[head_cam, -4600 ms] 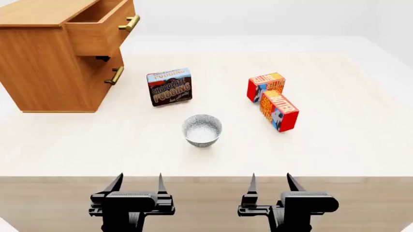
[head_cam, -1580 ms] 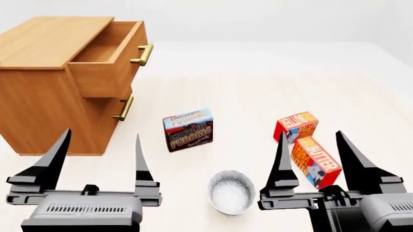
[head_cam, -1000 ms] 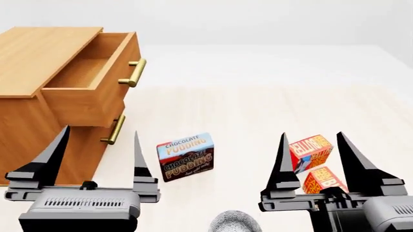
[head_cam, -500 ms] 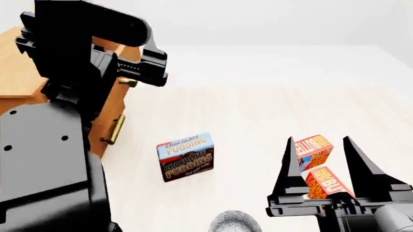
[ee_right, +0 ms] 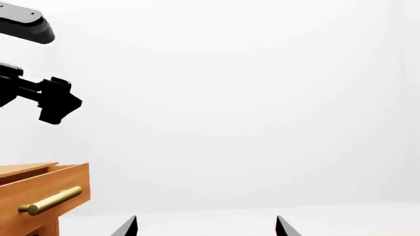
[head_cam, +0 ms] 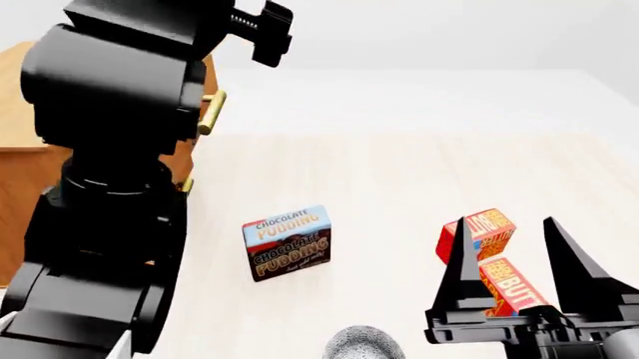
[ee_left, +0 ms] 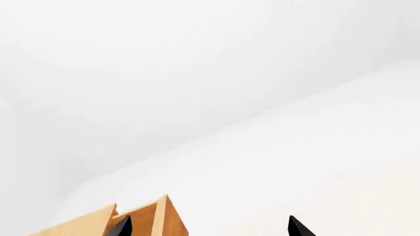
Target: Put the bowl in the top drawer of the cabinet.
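Note:
The speckled grey bowl (head_cam: 364, 345) sits on the table at the head view's lower edge, only its top rim showing. My right gripper (head_cam: 504, 224) hovers open just right of it, empty; in its wrist view the gripper (ee_right: 206, 226) shows only two spread tips. My left arm is raised high and hides most of the cabinet (head_cam: 18, 161). The left gripper (ee_left: 208, 228) is open and empty, with a wooden corner of the cabinet (ee_left: 152, 220) by one tip. The top drawer (ee_right: 47, 188) stands pulled out, its brass handle (head_cam: 212, 112) visible beside the arm.
A chocolate pudding box (head_cam: 287, 241) stands on the pale wooden table (head_cam: 379, 179) behind the bowl. Two red butter boxes (head_cam: 491, 224) (head_cam: 511, 283) lie behind my right gripper. The lower drawer's handle (head_cam: 187, 185) peeks out beside the left arm.
My left arm has swung up and back toward the cabinet, now covering the drawer in the head view. The right gripper has shifted slightly right and lower. The bowl has not moved.

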